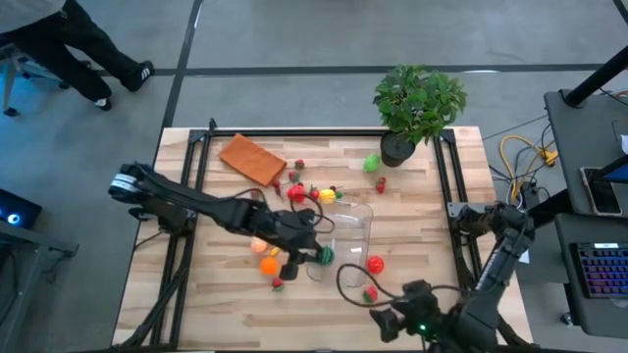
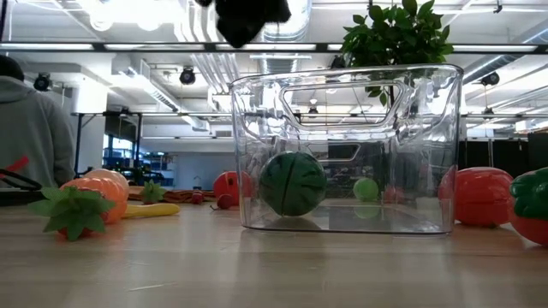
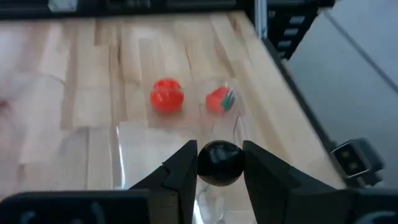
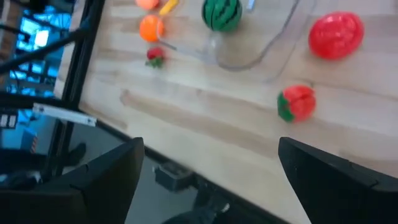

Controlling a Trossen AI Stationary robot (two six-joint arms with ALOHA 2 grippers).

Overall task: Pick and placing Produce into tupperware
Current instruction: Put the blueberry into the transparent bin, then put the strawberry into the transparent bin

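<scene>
The clear tupperware (image 1: 345,235) stands mid-table and fills the low view (image 2: 347,145). A dark green watermelon-striped ball (image 2: 293,182) rests on its floor, at the near left corner (image 1: 324,255). My left gripper (image 1: 302,247) hangs only slightly open above that corner (image 2: 248,17). In its wrist view the fingers (image 3: 219,152) frame the ball (image 3: 219,163) far below without touching it. A red tomato (image 1: 374,264) and a red piece with a green top (image 1: 370,292) lie just right of the tub. My right gripper (image 4: 208,180) waits open at the table's near right edge (image 1: 392,319).
More produce lies on the table: an orange piece (image 1: 268,263) and a small red one (image 1: 278,284) left of the tub, a red and yellow cluster (image 1: 312,193) and a green piece (image 1: 371,163) beyond it. An orange-brown pad (image 1: 252,159) and a potted plant (image 1: 417,103) are at the far side. A person (image 2: 30,128) stands beyond the table's left.
</scene>
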